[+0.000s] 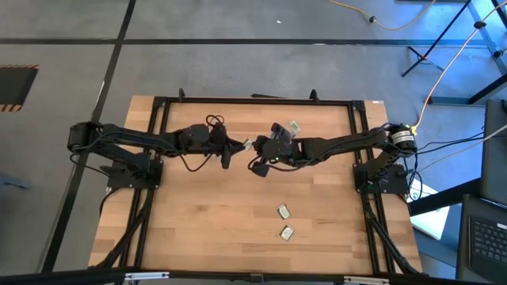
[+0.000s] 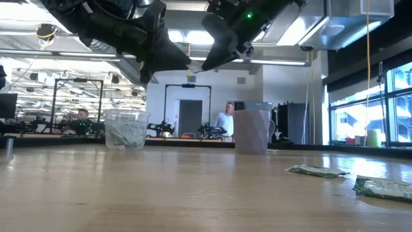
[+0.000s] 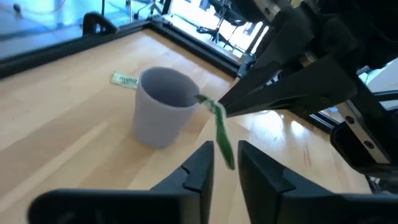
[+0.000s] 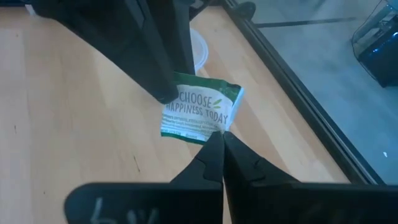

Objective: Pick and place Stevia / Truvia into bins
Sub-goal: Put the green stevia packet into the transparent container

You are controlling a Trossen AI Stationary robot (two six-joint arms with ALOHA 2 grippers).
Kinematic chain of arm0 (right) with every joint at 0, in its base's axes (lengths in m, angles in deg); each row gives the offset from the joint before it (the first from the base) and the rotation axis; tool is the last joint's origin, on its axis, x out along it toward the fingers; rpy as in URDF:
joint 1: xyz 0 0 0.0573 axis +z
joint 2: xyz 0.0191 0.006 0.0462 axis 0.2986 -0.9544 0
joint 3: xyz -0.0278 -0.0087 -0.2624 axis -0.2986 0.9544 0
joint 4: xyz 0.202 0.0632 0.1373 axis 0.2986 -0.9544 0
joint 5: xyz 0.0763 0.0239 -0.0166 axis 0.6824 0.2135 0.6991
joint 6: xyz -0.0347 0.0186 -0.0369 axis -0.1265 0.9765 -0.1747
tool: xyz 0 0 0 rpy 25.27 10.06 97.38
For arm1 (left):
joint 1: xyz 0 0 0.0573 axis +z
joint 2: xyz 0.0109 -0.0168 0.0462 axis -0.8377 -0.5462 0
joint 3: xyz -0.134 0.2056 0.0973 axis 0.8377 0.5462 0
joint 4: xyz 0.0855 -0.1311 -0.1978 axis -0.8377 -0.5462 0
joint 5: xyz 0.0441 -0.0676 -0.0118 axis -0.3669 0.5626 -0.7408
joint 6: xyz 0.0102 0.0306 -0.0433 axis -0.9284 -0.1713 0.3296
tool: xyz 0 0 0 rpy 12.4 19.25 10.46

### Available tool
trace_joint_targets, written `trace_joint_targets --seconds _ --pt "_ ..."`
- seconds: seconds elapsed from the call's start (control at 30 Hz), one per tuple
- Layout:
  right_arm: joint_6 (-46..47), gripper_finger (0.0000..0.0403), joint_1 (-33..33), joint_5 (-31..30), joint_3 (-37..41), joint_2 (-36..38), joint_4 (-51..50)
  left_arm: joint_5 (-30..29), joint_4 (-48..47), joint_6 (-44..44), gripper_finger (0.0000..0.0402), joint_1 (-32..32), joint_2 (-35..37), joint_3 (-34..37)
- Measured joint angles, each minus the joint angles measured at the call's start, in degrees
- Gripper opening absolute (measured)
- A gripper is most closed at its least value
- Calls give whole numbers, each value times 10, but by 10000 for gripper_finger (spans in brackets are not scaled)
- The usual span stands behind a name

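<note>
A green-and-white Stevia packet [image 4: 199, 112] hangs in the air over the middle of the table, with my right gripper [image 4: 219, 146] shut on it. My left gripper [image 3: 227, 165] faces it from the table's left. Its fingers stand on either side of the packet's free end [image 3: 225, 149], with a gap still showing between them. The purple-grey mug [image 3: 163, 106] stands just behind, with one packet [image 3: 124, 79] lying flat beside it. The clear cup [image 2: 125, 129] stands on the table further left. Two more packets [image 1: 283, 210] [image 1: 287, 232] lie flat near the front. My right gripper pinches one corner of the packet [image 4: 219, 129] between its two fingertips, coming from the table's right and slanting down. The packet is lifted clear of the table, its printed face toward the right wrist camera. My left gripper: one finger [image 4: 163, 92] overlaps the packet's opposite corner; whether it touches, I cannot tell.
Black frame rails [image 1: 253, 101] run along the table's far edge and both sides. Bare wood lies between the arms and the near edge. People show in the room beyond the table [image 2: 225, 119].
</note>
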Motion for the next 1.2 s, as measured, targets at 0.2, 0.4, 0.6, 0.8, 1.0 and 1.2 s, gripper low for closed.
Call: trace_joint_targets --seconds 0.2,0.4,0.6,0.8,1.0,1.2 --pt "-19 1 0 4 0 0 -1 0 10 -28 9 0 0 0" --pt "-43 34 0 14 0 0 -4 1 10 -28 6 0 0 0" --pt "-38 105 0 -36 1 13 -46 1 0 -43 4 0 3 0" --pt "7 130 -5 -59 16 64 -133 1 -61 -55 4 0 35 0" --pt "20 132 -38 -5 55 113 -124 1 -82 -68 4 0 83 0" --pt "19 132 -57 22 84 137 -113 -1 -133 -68 4 0 133 0"
